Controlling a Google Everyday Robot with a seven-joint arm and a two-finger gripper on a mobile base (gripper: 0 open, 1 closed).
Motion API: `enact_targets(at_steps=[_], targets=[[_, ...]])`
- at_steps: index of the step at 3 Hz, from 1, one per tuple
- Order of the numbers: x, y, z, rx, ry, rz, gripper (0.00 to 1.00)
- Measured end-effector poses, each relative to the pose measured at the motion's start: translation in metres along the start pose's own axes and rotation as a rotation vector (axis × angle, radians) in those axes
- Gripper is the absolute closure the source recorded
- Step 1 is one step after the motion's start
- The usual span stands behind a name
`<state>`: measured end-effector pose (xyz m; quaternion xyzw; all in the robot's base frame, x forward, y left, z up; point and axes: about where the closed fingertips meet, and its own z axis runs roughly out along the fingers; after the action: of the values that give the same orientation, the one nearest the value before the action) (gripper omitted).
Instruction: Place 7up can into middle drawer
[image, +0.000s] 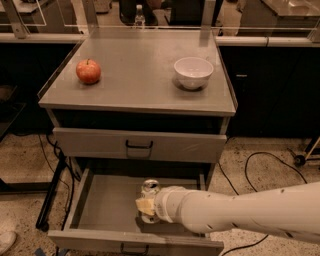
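The 7up can (149, 190) is a small silver can with a shiny top, held upright inside the open middle drawer (107, 210), low over its grey floor near the middle. My gripper (146, 206) comes in from the right on a thick white arm and is shut on the can, with its pale fingers (145, 206) wrapped around the can's lower body. Whether the can's base touches the drawer floor is hidden by the gripper.
Above the open drawer is a shut upper drawer front (140, 146) with a black handle. On the cabinet top (135, 85) stand a red apple (88, 71) at left and a white bowl (193, 72) at right. Cables lie on the floor at both sides.
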<state>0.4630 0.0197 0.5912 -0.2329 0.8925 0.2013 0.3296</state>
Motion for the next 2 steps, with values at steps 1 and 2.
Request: enact_targets(at_steps=[1, 2], targets=[[0.0156, -0.0048, 0.0329, 0.015, -0.043, 0.077, 1.00], [0.0066, -0.0134, 0.0363, 0.042, -0.092, 0.085, 1.00]])
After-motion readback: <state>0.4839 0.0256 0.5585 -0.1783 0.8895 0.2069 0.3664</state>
